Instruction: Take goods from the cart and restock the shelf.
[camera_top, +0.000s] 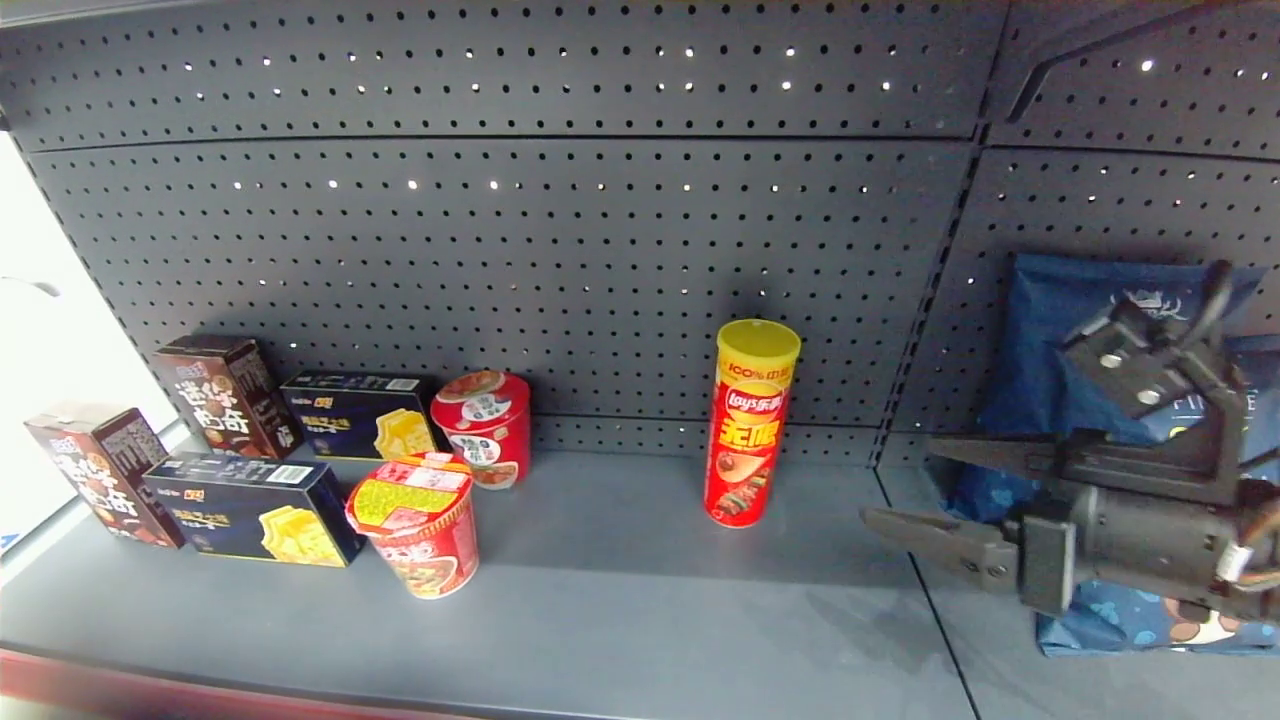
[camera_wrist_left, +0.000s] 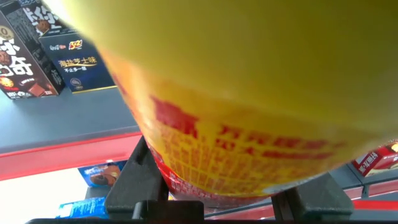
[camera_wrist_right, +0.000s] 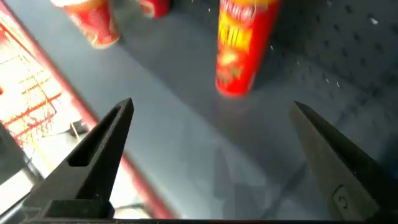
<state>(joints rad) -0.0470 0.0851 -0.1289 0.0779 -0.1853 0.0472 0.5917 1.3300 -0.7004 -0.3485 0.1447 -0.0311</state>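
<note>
Right gripper (camera_top: 897, 482) jaws wide near upright chips can (camera_top: 750, 425) on shelf (camera_top: 620, 600), left gripper (camera_wrist_left: 225, 190) clamping yellow-red container (camera_wrist_left: 249, 93) (left wrist view)

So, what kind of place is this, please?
Probably a shop, or a mock-up of one: a pegboard-backed shelf holds packaged snacks, such as a chip can, a noodle cup and a dark blue box. The left gripper holds a yellow and red container.

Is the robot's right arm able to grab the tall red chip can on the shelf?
Probably yes. The right gripper hangs open beside the chip can, fingers pointing its way, with only bare shelf between them. The can stands alone, so nothing seems to block it.
</note>
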